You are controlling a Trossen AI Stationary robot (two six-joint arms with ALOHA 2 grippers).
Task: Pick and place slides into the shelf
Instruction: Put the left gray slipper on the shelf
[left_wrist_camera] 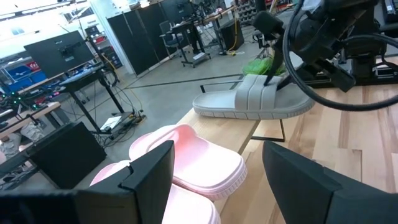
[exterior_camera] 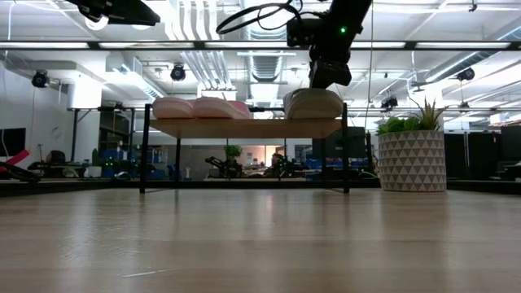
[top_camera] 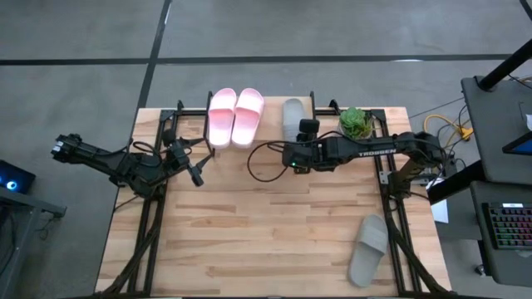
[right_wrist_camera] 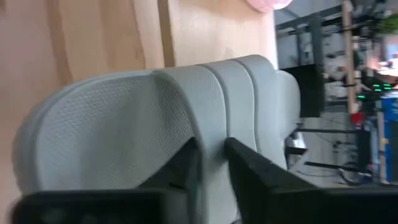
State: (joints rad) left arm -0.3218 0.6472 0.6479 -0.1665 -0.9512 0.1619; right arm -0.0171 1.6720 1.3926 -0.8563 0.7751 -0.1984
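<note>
Right gripper clamps grey slide on shelf, upper centre | left gripper open, idle | second grey slide lower right, nearer right arm

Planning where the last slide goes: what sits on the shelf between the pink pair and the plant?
In the high view, one grey slide sits on the shelf between the pink pair and the plant, with the right gripper at it.

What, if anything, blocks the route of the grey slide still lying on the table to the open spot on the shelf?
Nothing visible does. The loose grey slide lies near the table's front right, with bare tabletop up to the shelf. The right gripper is at the other grey slide on the shelf; the potted plant stands just beyond the shelf's right end.
</note>
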